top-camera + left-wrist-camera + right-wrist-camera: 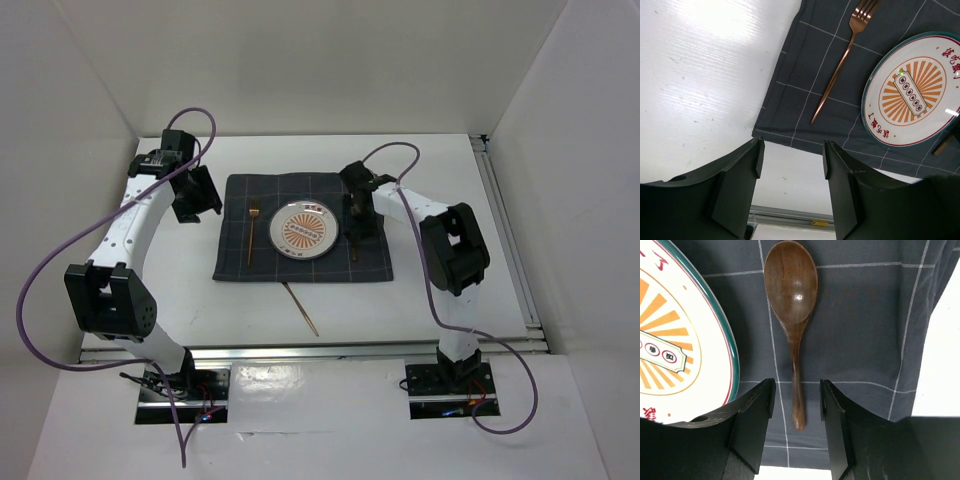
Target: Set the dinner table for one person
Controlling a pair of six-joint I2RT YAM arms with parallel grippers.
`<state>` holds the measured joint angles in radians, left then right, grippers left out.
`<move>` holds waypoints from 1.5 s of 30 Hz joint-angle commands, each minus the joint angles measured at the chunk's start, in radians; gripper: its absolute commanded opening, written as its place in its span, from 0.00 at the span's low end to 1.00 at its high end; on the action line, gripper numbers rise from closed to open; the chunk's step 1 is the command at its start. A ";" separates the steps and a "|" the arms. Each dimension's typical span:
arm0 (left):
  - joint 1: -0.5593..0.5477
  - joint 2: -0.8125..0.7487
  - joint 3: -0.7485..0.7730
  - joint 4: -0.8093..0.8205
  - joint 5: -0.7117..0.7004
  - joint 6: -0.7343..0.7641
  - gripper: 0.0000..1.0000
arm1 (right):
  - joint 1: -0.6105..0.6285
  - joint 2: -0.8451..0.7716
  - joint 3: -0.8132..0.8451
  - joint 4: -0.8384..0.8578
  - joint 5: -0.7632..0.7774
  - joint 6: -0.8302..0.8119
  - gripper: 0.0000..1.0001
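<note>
spanning top view, white desk [370,310] carries dark checked cloth [228,255] mid-surface; plate [306,230] on cloth, copper utensil [301,309] on bare desk by cloth's near edge. left wrist: left pincer [791,150] wide, empty, over desk beside cloth corner; fork [837,65] beside plate. right wrist: right pincer [797,390] wide, astride wooden spoon [791,290] handle.

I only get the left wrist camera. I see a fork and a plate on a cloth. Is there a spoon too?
Observer: Yes. A dark brown wooden spoon lies on the dark grey checked cloth, right of the round sunburst-patterned plate.
Operator: Is the other tool grabbing it?
Observer: No. The right tool is open, fingers either side of the handle with gaps.
Operator: Anything off the cloth?
Observer: A thin copper-coloured utensil lies on the white tabletop, by the cloth's near edge.
</note>
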<state>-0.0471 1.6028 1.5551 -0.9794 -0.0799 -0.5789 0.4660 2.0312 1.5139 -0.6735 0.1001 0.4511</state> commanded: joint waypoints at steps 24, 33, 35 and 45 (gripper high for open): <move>0.015 -0.101 -0.003 -0.010 -0.012 0.013 0.67 | 0.654 -0.068 -0.112 0.034 0.090 -0.127 0.57; 0.024 -0.110 -0.021 -0.010 -0.021 0.013 0.67 | 0.654 -0.011 -0.196 0.097 0.049 -0.147 0.38; 0.024 -0.110 -0.021 -0.010 -0.021 0.013 0.67 | 0.666 -0.022 -0.224 0.107 0.029 -0.170 0.20; 0.024 -0.110 -0.001 -0.010 -0.021 0.013 0.67 | 0.770 -0.190 -0.314 0.147 0.087 -0.347 0.00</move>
<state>-0.0284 1.5288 1.5330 -0.9905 -0.0925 -0.5785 1.2106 1.8893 1.2263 -0.4961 0.1677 0.1608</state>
